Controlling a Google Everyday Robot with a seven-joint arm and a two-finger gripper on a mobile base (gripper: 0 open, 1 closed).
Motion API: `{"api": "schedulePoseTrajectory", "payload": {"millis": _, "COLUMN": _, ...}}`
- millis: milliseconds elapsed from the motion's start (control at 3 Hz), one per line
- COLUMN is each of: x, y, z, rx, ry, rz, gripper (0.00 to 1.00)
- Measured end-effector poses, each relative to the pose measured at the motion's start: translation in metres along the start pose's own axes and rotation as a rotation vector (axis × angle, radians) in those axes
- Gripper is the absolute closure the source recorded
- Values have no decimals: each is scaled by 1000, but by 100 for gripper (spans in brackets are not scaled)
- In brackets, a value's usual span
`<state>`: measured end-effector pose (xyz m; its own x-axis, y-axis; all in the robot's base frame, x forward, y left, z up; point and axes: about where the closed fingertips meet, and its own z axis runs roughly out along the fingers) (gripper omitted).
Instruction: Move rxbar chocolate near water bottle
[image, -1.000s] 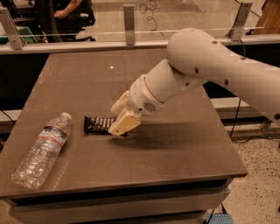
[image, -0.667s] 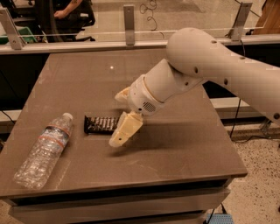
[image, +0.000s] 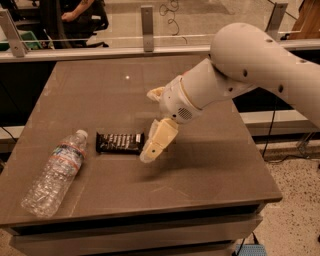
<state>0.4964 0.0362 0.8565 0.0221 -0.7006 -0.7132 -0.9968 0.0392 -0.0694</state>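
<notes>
**Tool spread wide beside the bar**

The tool (image: 150, 125) hung low over the desk (image: 220, 170), its two fingers spread apart with nothing between them. The near finger (image: 159, 140) pointed down just at three o'clock of the rxbar chocolate (image: 119, 142); I could not tell whether it touched the wrapper's end. The other finger showed only as a tip toward twelve o'clock, the rest hidden behind the wrist. The bar lay flat, near the water bottle (image: 54, 174), at three o'clock of its cap. The bottle lay on its side, base toward seven o'clock. The arm was cut off at three o'clock.
</notes>
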Motion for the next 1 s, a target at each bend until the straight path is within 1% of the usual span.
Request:
{"api": "schedulePoseTrajectory", "payload": {"millis": 333, "x": 12, "y": -21, "z": -47, "rx": 108, "ry": -40, "rz": -2, "gripper": 0}}
{"api": "schedulePoseTrajectory", "payload": {"millis": 667, "x": 35, "y": -18, "z": -109, "rx": 225, "ry": -49, "rz": -3, "gripper": 0}}
{"api": "schedulePoseTrajectory", "payload": {"millis": 1000, "x": 35, "y": -18, "z": -109, "rx": 225, "ry": -49, "rz": -3, "gripper": 0}}
